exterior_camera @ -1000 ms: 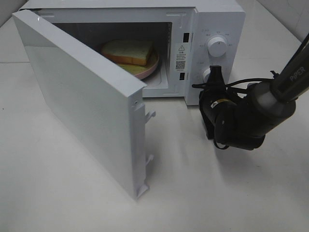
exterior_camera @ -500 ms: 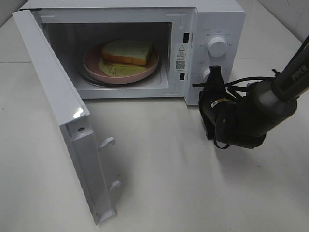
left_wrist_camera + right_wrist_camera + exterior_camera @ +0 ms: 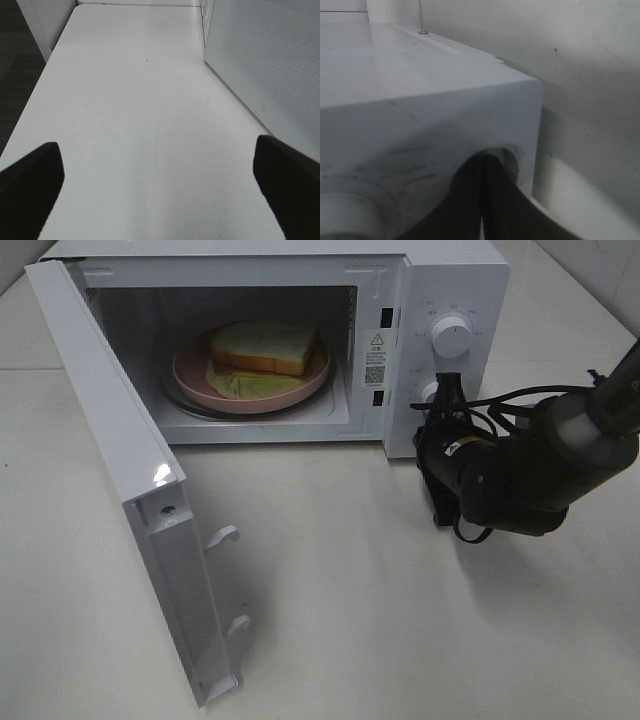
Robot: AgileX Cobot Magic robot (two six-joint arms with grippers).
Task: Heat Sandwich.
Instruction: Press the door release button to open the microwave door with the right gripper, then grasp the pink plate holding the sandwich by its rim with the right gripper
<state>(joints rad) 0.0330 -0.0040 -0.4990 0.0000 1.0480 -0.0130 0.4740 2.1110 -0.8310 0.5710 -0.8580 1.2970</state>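
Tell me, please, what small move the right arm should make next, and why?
Probably draw the right gripper slightly back from the lower knob. Its jaws are shut, with the tips at that knob, while the microwave door stands wide open and the sandwich lies on the pink plate inside. Backing off would free that arm.

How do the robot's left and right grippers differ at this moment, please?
The left gripper has its jaws wide open, while the right gripper has its jaws shut together. The left gripper hangs over bare table beside the microwave door, while the right gripper points at the lower knob on the microwave's control panel. Neither gripper holds anything.
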